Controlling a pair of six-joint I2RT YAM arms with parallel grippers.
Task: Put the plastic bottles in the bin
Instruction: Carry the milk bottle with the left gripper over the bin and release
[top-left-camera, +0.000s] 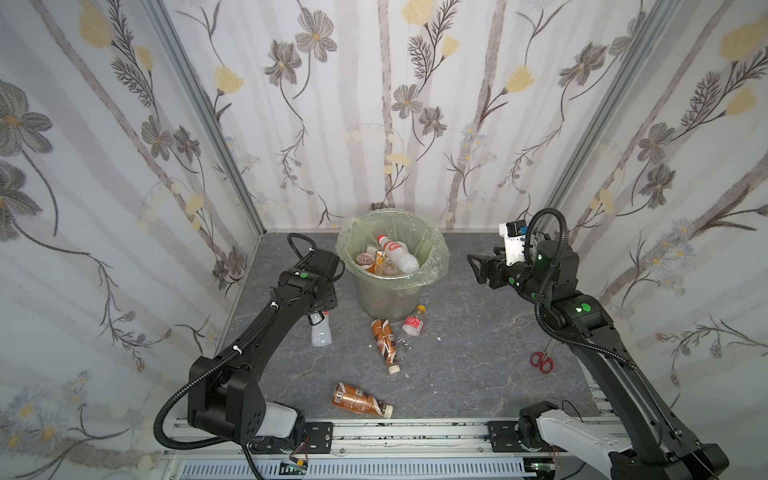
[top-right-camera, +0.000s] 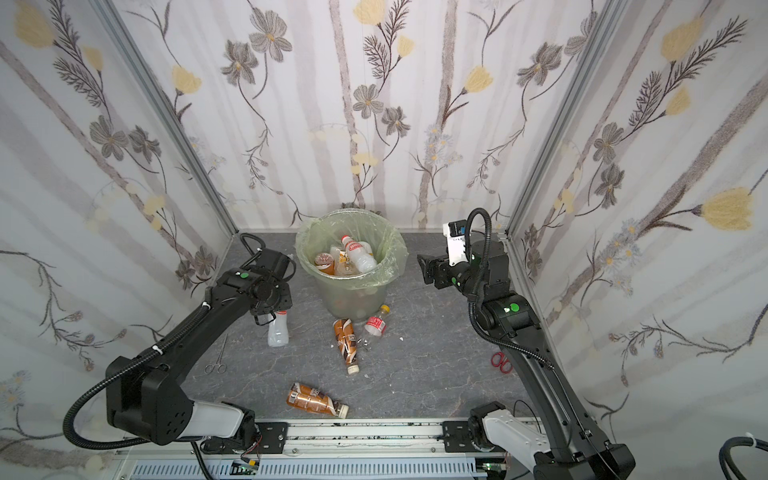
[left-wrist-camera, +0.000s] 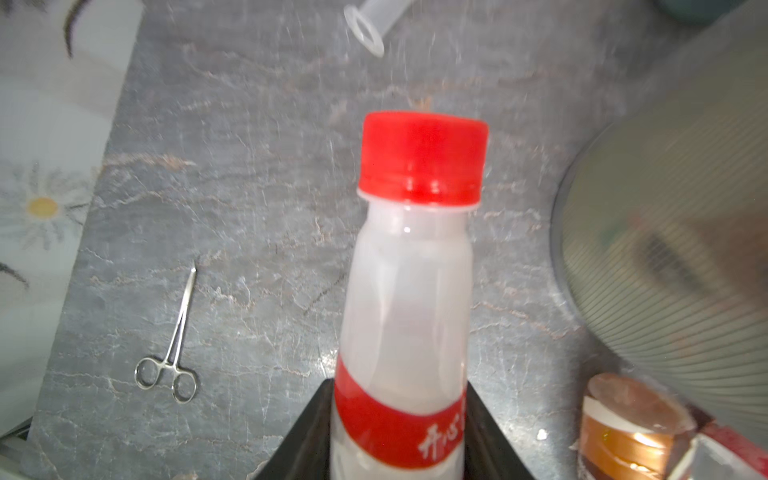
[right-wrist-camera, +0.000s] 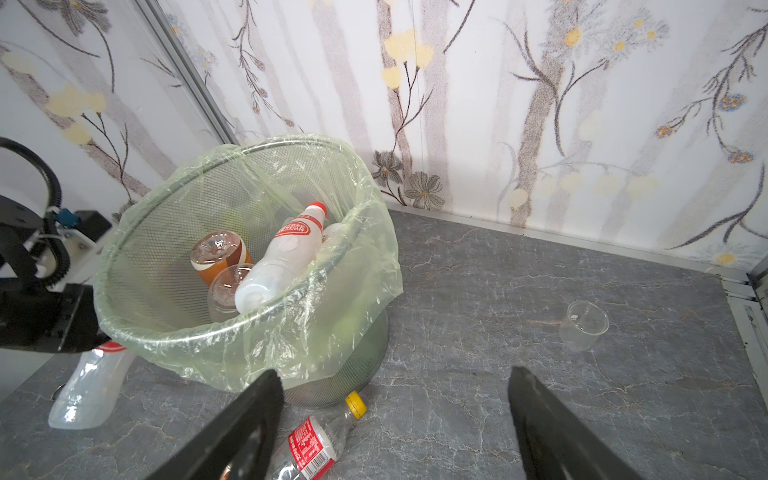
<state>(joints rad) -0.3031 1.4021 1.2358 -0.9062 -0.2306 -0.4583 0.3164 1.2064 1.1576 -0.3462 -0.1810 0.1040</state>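
— Grey veined stone-look floor (top-left-camera: 478, 353), walls (top-left-camera: 374, 104) papered with grey and yellow flowers. What writing can be read?

— Little. The milky bottle (left-wrist-camera: 407, 291) in the left gripper (left-wrist-camera: 399, 384) has a red cap and a red band with white Chinese characters; the first two look like 开心. The black fingers (left-wrist-camera: 303, 436) press that band from both sides, clamped on it.

— Where is that bottle?

— Just left of the bin (top-left-camera: 386, 299), tilted under the arm in both top views. Whether its base touches the floor cannot be told.

— Other labels?

— The right wrist view shows a clear crumpled bottle (right-wrist-camera: 311, 446), yellow-capped, just beside the bin's foot. Its red label has white print and a barcode, too small to read. Inside the bin a second milky bottle (right-wrist-camera: 286, 253) leans toward the rim, red Chinese label up, next to a brown bottle (right-wrist-camera: 218, 259) standing bottom up.

— And the right gripper (right-wrist-camera: 395, 374)?

— It hangs to the right of the bin, jaws wide apart, nothing between them.

— What does one view catch alone?

— A clear plastic cup (right-wrist-camera: 584, 326), in the right wrist view. Steel forceps (top-right-camera: 216, 357) show in a top view and the left wrist view. Up close the bin's wall is fine mesh under a thin, wrinkled pale green bag (right-wrist-camera: 353, 291).

— Elsewhere?

— A copper-brown bottle (top-left-camera: 384, 340) lies on its side before the bin, a second copper-brown bottle (top-left-camera: 359, 399) nearer the rail, and red-handled scissors (top-left-camera: 541, 360) lie by the right arm.
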